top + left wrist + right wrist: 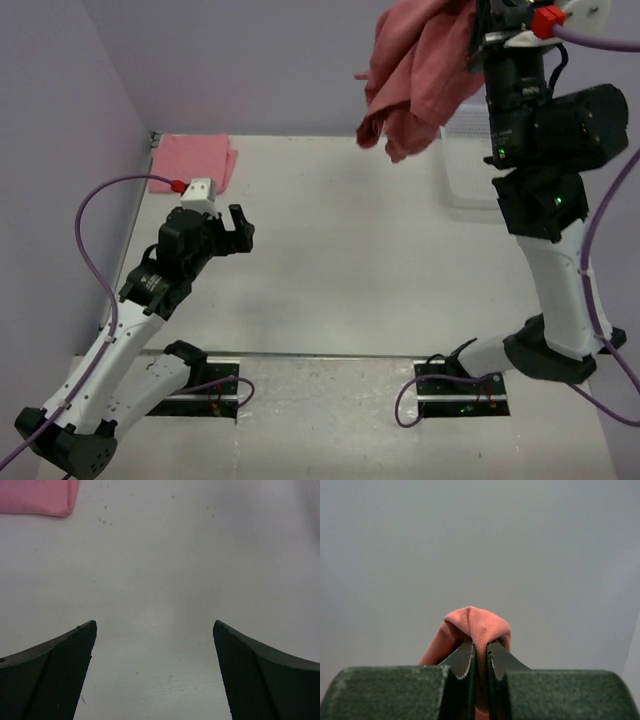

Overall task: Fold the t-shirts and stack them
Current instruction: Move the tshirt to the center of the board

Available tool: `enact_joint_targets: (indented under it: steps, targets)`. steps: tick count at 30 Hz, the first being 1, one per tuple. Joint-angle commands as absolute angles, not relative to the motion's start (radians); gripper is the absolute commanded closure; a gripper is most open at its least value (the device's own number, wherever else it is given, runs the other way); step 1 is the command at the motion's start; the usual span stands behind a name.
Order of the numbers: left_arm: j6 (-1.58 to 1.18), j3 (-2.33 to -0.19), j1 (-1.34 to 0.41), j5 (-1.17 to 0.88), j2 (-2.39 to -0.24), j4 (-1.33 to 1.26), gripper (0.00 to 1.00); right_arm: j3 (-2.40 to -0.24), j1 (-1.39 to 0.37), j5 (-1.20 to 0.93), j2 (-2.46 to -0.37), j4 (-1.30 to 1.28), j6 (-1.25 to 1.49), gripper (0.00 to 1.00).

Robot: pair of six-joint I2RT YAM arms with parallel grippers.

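The brick-red t-shirt [415,75] hangs bunched in the air at the top right, high above the table. My right gripper [480,647] is shut on a fold of this shirt [477,622], with the cloth pinched between the jaws. The pink t-shirt [195,160] lies folded flat at the far left corner of the table; its corner shows in the left wrist view [35,497]. My left gripper [240,225] is open and empty over the bare table, a little in front of the pink shirt; it shows in the left wrist view [155,627].
A white plastic basket [470,165] stands at the far right, partly behind the right arm. Lilac walls close the table at the left and back. Cables hang from both arms.
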State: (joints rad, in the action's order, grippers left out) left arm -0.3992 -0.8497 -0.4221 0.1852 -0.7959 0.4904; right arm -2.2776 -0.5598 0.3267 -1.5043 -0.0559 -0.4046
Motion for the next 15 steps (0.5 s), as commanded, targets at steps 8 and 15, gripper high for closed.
enact_joint_targets:
  steps: [8, 15]
  targets:
    - [-0.365, -1.046, -0.423, 0.232, -0.77, 0.538, 0.03, -1.737, -0.704, 0.436, -1.256, -0.549, -0.023, 0.92]
    - [-0.363, -1.069, -0.423, 0.221, -0.844, 0.512, 0.06, -1.794, -0.672, 0.29, -1.542, -0.552, -0.038, 0.54]
